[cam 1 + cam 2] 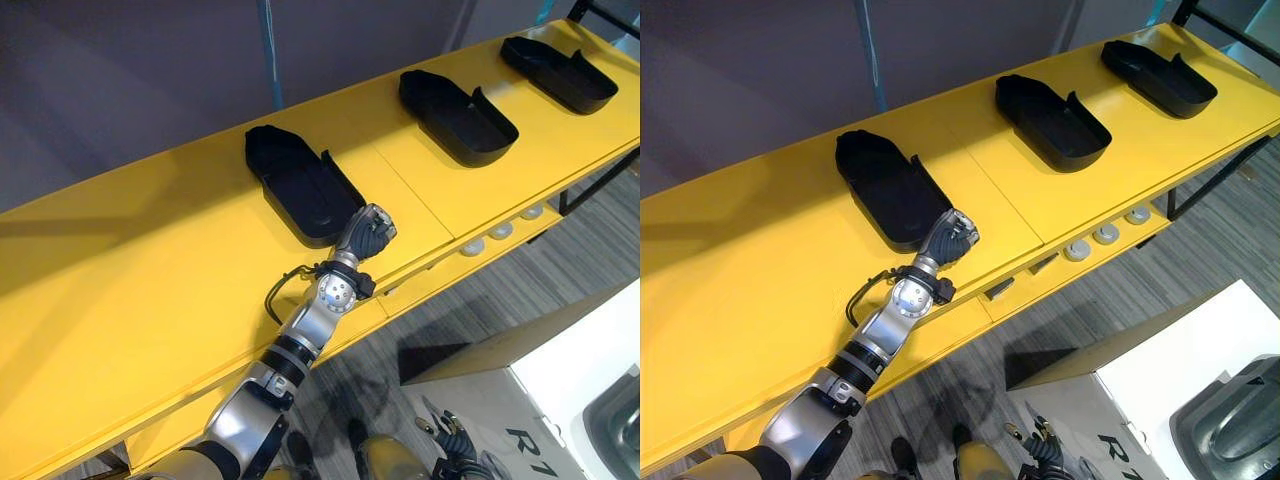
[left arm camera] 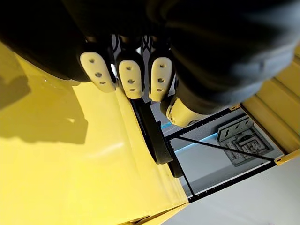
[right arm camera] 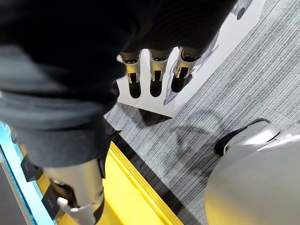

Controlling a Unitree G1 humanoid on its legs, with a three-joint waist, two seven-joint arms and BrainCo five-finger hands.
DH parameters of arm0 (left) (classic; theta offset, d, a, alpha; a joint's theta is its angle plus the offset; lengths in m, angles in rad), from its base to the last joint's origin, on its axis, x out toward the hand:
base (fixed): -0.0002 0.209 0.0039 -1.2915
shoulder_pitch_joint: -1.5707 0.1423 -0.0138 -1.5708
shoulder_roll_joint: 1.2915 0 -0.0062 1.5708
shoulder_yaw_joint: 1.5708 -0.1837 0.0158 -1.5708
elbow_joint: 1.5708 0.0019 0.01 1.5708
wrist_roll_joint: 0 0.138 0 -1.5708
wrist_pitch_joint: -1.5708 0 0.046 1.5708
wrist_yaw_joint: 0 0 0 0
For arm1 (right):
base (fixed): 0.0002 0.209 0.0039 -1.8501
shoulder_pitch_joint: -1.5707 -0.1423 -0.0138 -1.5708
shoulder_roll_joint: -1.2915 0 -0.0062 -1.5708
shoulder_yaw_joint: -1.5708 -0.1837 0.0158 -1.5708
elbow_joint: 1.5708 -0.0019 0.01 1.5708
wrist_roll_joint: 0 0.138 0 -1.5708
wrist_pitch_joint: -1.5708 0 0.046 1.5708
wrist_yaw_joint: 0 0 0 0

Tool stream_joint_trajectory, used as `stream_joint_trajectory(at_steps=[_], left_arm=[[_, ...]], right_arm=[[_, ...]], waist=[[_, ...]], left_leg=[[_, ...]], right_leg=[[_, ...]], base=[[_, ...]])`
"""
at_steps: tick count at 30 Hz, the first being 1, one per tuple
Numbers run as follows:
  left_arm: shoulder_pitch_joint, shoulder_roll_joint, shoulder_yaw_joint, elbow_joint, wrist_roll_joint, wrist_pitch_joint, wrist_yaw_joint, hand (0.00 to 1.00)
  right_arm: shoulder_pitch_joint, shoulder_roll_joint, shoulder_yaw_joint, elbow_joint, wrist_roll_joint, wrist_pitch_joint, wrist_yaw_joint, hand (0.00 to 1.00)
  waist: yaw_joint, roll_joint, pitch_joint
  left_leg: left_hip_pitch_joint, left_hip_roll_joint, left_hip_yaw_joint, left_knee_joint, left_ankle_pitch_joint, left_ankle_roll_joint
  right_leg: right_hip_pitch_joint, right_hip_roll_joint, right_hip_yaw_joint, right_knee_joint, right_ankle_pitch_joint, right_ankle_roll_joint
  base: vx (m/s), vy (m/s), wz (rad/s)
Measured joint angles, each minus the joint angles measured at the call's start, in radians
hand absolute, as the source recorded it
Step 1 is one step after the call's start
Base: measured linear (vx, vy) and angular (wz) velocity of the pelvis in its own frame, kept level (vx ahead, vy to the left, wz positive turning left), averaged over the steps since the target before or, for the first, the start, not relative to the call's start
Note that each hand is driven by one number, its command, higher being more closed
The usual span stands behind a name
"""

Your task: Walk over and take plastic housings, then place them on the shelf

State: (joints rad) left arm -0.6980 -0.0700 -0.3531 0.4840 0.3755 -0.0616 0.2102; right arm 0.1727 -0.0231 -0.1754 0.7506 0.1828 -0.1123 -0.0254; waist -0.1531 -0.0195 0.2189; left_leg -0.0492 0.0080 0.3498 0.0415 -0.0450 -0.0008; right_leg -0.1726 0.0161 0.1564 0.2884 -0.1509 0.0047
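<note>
Placing looks like the step: your left hand (image 1: 366, 236) sits against the near end of the nearest housing (image 1: 295, 180) on the yellow shelf (image 1: 120, 290); gripping or released, can't tell. Right hand (image 3: 156, 71) hangs slack, empty. Next, probably back away without dragging it.

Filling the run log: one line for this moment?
left hand: at end of nearest housing, on yellow shelf | right hand: open, hanging low | two other housings: shelved
</note>
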Motion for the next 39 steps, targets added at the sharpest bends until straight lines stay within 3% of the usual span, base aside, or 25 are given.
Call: stream_joint_trajectory(at_steps=[6, 11, 14, 19, 21, 25, 28, 30, 36, 37, 39], left_arm=[[0.118, 0.001, -0.096, -0.358, -0.069, -0.022, 0.006, 1.0], [0.223, 0.015, -0.041, -0.738, -0.138, -0.109, 0.035, 1.0], [0.323, 0.058, 0.071, -0.895, -0.149, -0.157, 0.082, 1.0], [0.561, 0.063, 0.35, -1.024, -0.182, -0.172, 0.162, 1.0], [0.692, 0.048, 0.485, -1.048, -0.243, -0.195, 0.198, 1.0], [0.872, 0.032, 0.645, -1.035, -0.314, -0.2, 0.229, 1.0], [0.96, 0.011, 0.722, -0.879, -0.386, -0.196, 0.228, 1.0], [0.996, 0.009, 0.731, -0.732, -0.434, -0.169, 0.211, 1.0], [1.048, 0.006, 0.728, -0.262, -0.449, -0.044, 0.043, 1.0], [1.047, 0.006, 0.728, -0.214, -0.447, -0.036, 0.028, 0.0], [1.044, 0.007, 0.712, -0.031, -0.406, -0.011, -0.001, 0.0]], right_arm=[[0.011, 0.003, 0.001, -0.028, 0.004, 0.0, -0.004, 0.0], [0.023, 0.0, 0.0, -0.027, 0.005, 0.0, -0.004, 0.0], [0.029, -0.004, -0.001, -0.02, 0.004, 0.0, -0.004, 0.0], [0.037, -0.028, -0.006, 0.016, 0.003, 0.0, 0.002, 0.0], [0.037, -0.037, -0.005, 0.045, -0.001, 0.0, 0.006, 0.0], [0.039, -0.042, 0.001, 0.078, -0.01, 0.001, 0.006, 0.0], [0.032, -0.046, 0.056, 0.087, -0.013, 0.001, 0.007, 0.0], [0.03, -0.039, 0.099, 0.085, -0.022, 0.002, 0.009, 0.0], [0.032, -0.018, 0.118, 0.085, -0.033, 0.013, 0.009, 0.0], [0.033, -0.016, 0.118, 0.084, -0.033, 0.013, 0.009, 0.0], [0.037, -0.012, 0.118, 0.084, -0.034, 0.013, 0.009, 0.0]], waist=[[0.007, 0.008, 0.006], [0.035, 0.017, 0.006], [0.048, 0.023, 0.003], [0.081, 0.055, -0.033], [0.096, 0.06, -0.057], [0.13, 0.054, -0.094], [0.159, 0.055, -0.116], [0.169, 0.048, -0.128], [0.168, 0.017, -0.151], [0.167, 0.013, -0.153], [0.164, 0.009, -0.157]], left_leg=[[0.005, 0.0, -0.018, 0.006, 0.0, 0.0], [0.043, 0.001, -0.036, 0.002, -0.002, -0.002], [0.067, 0.001, -0.057, -0.005, -0.002, -0.002], [0.073, -0.005, -0.104, -0.003, 0.006, 0.006], [0.076, -0.009, -0.138, -0.005, 0.01, 0.007], [0.078, -0.016, -0.179, -0.007, 0.013, 0.009], [0.09, -0.021, -0.193, -0.019, 0.012, 0.005], [0.089, -0.022, -0.191, -0.018, 0.008, 0.011], [0.089, -0.021, -0.176, -0.017, 0.015, 0.015], [0.089, -0.021, -0.177, -0.018, 0.017, 0.017], [0.096, -0.021, -0.176, -0.019, 0.017, 0.017]], right_leg=[[0.017, -0.003, -0.017, -0.004, 0.0, 0.0], [0.069, -0.005, -0.038, -0.023, -0.001, -0.001], [0.102, -0.007, -0.061, -0.036, -0.001, -0.002], [0.135, -0.015, -0.111, -0.053, -0.002, -0.002], [0.157, -0.022, -0.144, -0.065, -0.003, -0.003], [0.179, -0.03, -0.188, -0.077, -0.007, -0.004], [0.204, -0.038, -0.209, -0.092, -0.007, -0.005], [0.209, -0.04, -0.221, -0.094, -0.008, -0.005], [0.218, -0.049, -0.23, -0.101, -0.009, -0.003], [0.219, -0.048, -0.23, -0.103, -0.009, -0.003], [0.224, -0.048, -0.23, -0.107, -0.01, -0.001]], base=[[0.01, -0.002, 0.08], [-0.02, 0.001, 0.1], [-0.03, -0.004, 0.2], [0.01, 0.005, 0.28], [0.03, 0.006, 0.42], [0.01, 0.005, 0.35], [-0.02, 0.015, 0.24], [-0.05, 0.014, 0.11], [-0.01, 0.012, 0.07], [0.0, 0.0, 0.0], [0.0, 0.0, 0.0]])
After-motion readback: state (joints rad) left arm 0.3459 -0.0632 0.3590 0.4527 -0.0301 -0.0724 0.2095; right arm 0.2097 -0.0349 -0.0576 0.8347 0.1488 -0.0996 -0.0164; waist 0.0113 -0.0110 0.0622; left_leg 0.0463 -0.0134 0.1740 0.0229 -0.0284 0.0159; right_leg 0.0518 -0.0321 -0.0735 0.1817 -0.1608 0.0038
